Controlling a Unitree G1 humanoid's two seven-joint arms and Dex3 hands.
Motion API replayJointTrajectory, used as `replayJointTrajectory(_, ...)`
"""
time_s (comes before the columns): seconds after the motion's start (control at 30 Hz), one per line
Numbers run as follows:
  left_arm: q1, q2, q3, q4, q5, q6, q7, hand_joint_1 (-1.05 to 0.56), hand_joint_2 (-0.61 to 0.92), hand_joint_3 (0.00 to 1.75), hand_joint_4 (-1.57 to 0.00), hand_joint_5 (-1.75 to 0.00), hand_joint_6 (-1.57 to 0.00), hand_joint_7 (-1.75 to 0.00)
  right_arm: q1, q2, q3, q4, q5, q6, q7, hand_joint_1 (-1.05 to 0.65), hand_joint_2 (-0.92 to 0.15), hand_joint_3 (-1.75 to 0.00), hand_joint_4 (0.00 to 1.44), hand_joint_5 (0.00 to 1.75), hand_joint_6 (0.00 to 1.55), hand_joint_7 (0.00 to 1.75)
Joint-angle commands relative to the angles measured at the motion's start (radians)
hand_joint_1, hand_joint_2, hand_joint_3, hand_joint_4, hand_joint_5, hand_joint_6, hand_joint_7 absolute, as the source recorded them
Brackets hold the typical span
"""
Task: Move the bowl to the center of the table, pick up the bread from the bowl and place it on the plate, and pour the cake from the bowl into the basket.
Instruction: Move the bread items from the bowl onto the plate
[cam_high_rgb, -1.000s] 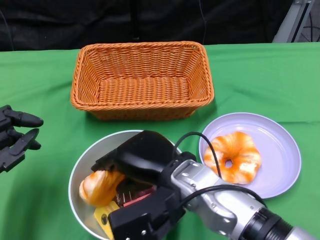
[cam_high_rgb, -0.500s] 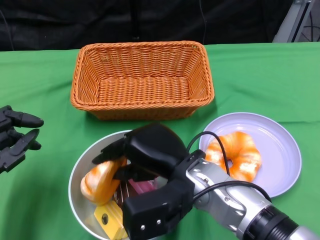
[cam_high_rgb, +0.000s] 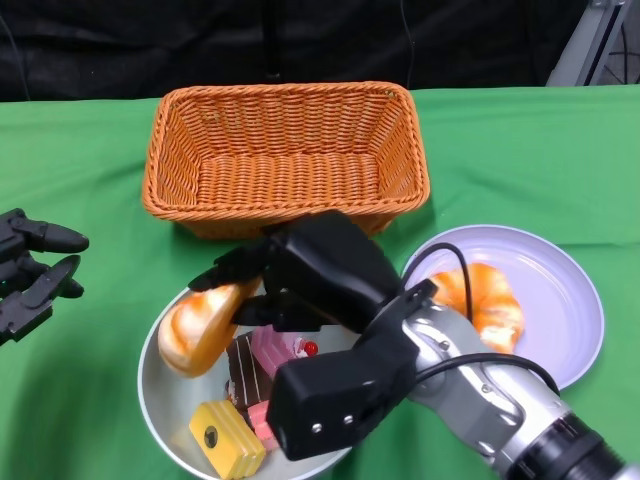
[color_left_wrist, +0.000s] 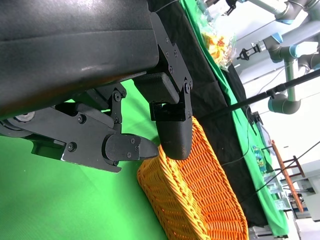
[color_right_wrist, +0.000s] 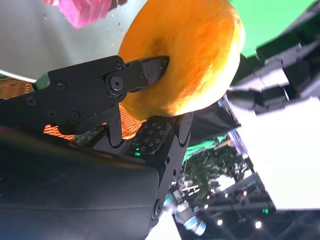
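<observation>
**One bread roll gripped over the bowl, a second on the plate**

Two orange glazed bread pieces on show. One bread roll (cam_high_rgb: 197, 328), oblong, orange with pale streaks, gripped by the right hand (cam_high_rgb: 300, 275) and held over the far-left rim of the bowl (cam_high_rgb: 158, 375). Seen up close from the right wrist (color_right_wrist: 182, 60): smooth, glossy, orange shading to yellow, with a black fingertip (color_right_wrist: 150, 67) pressed into its side. The other, a ring-shaped bread (cam_high_rgb: 490, 300) with white swirls, lying on the plate (cam_high_rgb: 560, 300), partly hidden behind the right forearm.

One bowl, grey metal, on the green table (cam_high_rgb: 80, 180) near the front edge. Inside: one yellow cake block (cam_high_rgb: 227, 440) with a dark dot, one dark brown slice (cam_high_rgb: 245, 368), two pink pieces, one with a red spot on top.

One orange wicker basket (cam_high_rgb: 285, 160), rectangular, behind the bowl, holding nothing. One lilac plate, to the right of the bowl, just beside it.

Left hand (cam_high_rgb: 30, 270) at the table's left edge, well apart from the bowl, fingers apart and holding nothing.
</observation>
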Motion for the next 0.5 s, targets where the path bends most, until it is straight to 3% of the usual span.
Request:
replayJointTrajectory(0.03, -0.006, 0.017, 0.004, 0.010, 0.001, -0.010, 0.003, -0.12, 0.92, 0.30, -0.86, -1.15, -0.84, -0.89, 0.026, -0.020, -0.038, -0.079, 0.050, 0.014, 0.052, -0.24, -0.92, -0.02, 0.75, 1.44, 1.17, 0.12)
replayJointTrajectory(0.5, -0.006, 0.014, -0.002, 0.006, 0.005, 0.002, 0.010, -0.11, 0.92, 0.31, -0.82, -1.15, -0.84, -0.86, 0.165, -0.090, -0.188, -0.434, 0.195, 0.168, 0.245, -0.20, -0.92, -0.02, 0.73, 1.49, 1.14, 0.14)
